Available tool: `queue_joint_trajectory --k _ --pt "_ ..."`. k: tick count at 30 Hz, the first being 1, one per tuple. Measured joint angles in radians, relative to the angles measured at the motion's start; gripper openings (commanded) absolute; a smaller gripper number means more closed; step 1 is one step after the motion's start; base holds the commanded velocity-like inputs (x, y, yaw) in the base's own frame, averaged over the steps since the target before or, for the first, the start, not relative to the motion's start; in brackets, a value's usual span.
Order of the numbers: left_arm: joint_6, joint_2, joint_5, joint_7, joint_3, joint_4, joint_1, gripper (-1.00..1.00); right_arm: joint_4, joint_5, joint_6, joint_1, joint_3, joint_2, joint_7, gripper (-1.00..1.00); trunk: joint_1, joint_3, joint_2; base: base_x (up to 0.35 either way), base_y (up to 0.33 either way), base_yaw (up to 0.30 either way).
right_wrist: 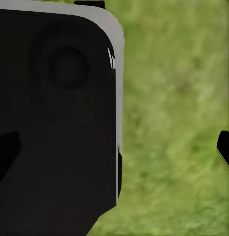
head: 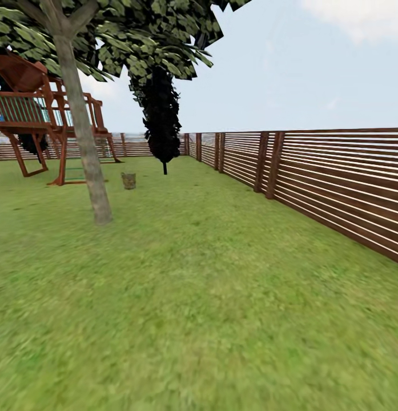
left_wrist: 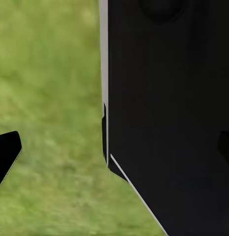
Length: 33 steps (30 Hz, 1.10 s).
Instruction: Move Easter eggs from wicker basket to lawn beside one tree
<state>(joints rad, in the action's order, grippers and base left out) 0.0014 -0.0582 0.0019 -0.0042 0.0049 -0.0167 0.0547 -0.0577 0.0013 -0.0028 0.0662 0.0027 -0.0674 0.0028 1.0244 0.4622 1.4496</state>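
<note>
The wicker basket [head: 128, 181] stands small and far off on the lawn [head: 199, 308], a little beyond and right of the tree [head: 84, 148] with the grey-brown trunk. The Easter eggs cannot be made out at this distance. In the left wrist view my left gripper [left_wrist: 114, 152] is open, its dark fingertips [left_wrist: 6, 155] at the picture's two sides, over grass and a black part of my own body. My right gripper [right_wrist: 114, 150] is open in the same way, with one fingertip [right_wrist: 225, 150] against the grass. Neither holds anything.
A brown slatted fence [head: 336, 182] runs along the right side and across the back. A wooden play tower [head: 33, 114] stands at the back left. A black-leaved tree [head: 161, 123] with a thin trunk rises behind the basket. Open grass stretches between me and the basket.
</note>
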Motion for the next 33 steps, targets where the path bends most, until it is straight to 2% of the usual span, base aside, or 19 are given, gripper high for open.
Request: queue_joint_trajectory --k 33 --pt "0.0 0.0 0.0 0.0 0.0 0.0 0.0 1.0 0.0 0.0 0.0 0.001 0.0 0.0 0.0 1.0 0.0 0.0 0.0 0.337 0.0 0.0"
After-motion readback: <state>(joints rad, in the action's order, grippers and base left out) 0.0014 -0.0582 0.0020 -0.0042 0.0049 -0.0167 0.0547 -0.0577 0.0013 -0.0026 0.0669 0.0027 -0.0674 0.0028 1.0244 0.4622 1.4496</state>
